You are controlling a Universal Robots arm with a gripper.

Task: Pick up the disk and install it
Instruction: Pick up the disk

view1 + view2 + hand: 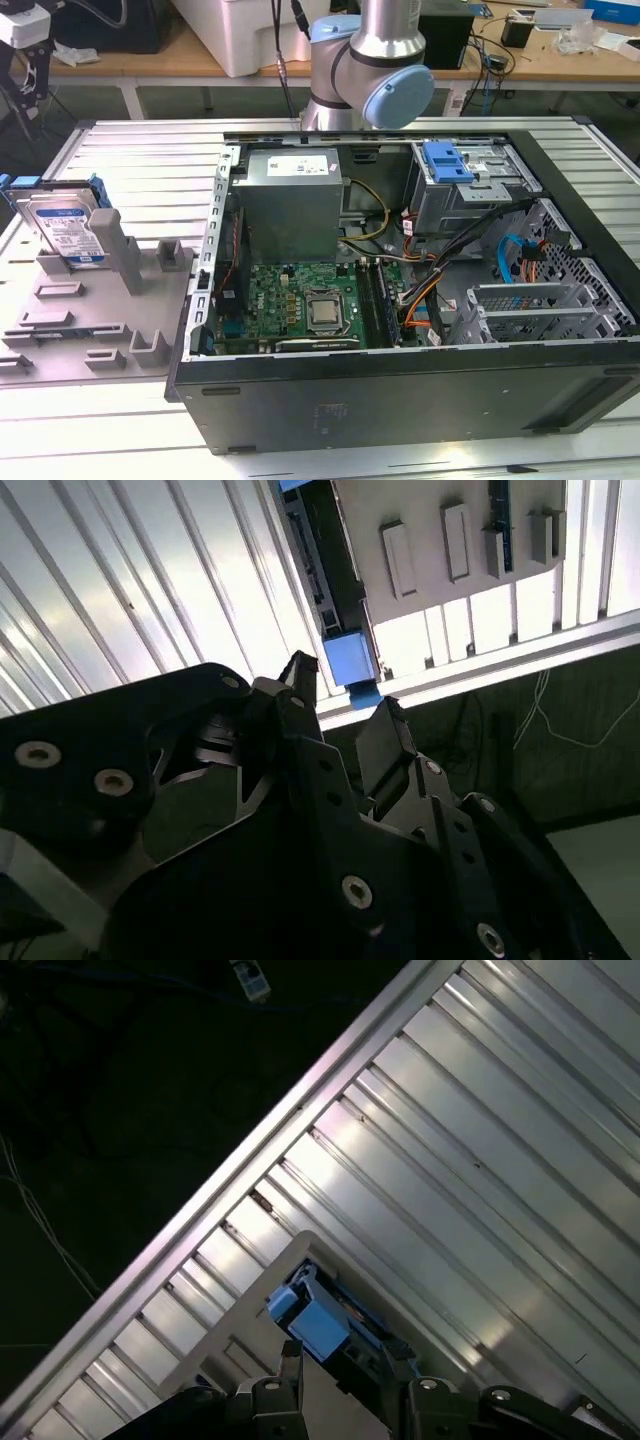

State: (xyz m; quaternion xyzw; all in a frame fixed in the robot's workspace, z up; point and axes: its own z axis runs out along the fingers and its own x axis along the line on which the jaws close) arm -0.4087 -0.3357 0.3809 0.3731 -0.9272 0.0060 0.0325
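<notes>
The disk [65, 230], a silver drive with a white-and-blue label in a blue bracket, stands on edge in a grey holder [100, 320] at the exterior view's left. My gripper [26, 92] hangs above it, apart from it. In the second wrist view I look down between my black fingers [300, 680] at the disk's thin edge [318, 570] and the blue bracket end [350, 660]. My gripper [343, 692] is open with nothing between the tips. The first wrist view shows the blue bracket [315, 1322] just beyond my fingertips [290, 1360].
An open computer case [400, 390] lies on the ribbed metal table [140, 150] to the right of the holder. It contains a grey power supply [290, 200], a motherboard, cables, and a drive bay with a blue latch [447, 160]. The table edge [250, 1160] runs close to the holder.
</notes>
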